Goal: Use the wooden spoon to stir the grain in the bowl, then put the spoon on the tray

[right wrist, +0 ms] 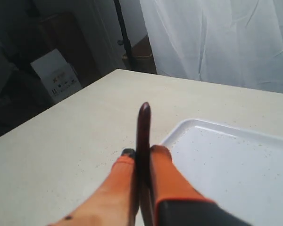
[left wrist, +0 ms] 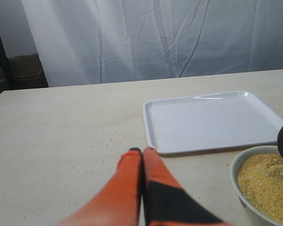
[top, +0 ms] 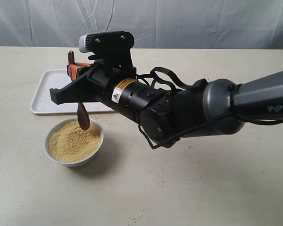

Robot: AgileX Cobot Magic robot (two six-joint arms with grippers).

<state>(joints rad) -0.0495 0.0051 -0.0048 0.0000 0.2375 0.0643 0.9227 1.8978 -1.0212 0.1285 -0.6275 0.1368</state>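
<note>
- wooden spoon point(top: 83, 117) first: my right claw point(top: 71, 81) has it clamped. It stands close to upright with the handle end up. The oval end is over the grain point(top: 73, 141), near the far side of the bowl point(top: 75, 163), and not dug in. I honestly can't tell if the tip is touching or just clear of the surface.
- left claw point(left wrist: 141, 153): squeezed closed, orange fingers pressed flat together, well above the table point(top: 203, 188). The tray and bowl lie beyond it.
- tray point(top: 47, 92): far left in the exterior view, flat and white with a few specks on it. It sits just behind the bowl, not touching it.
- bowl: in front of the tray, with grain mounded nearly to the rim.
- loose grains point(left wrist: 111, 137) are scattered on the table near the tray.
- my right arm point(top: 217, 108) comes in from the right and reaches across the middle.
- right wrist view: both orange fingers point(right wrist: 166, 165) pinch the handle, and its end pokes out past them.
</note>
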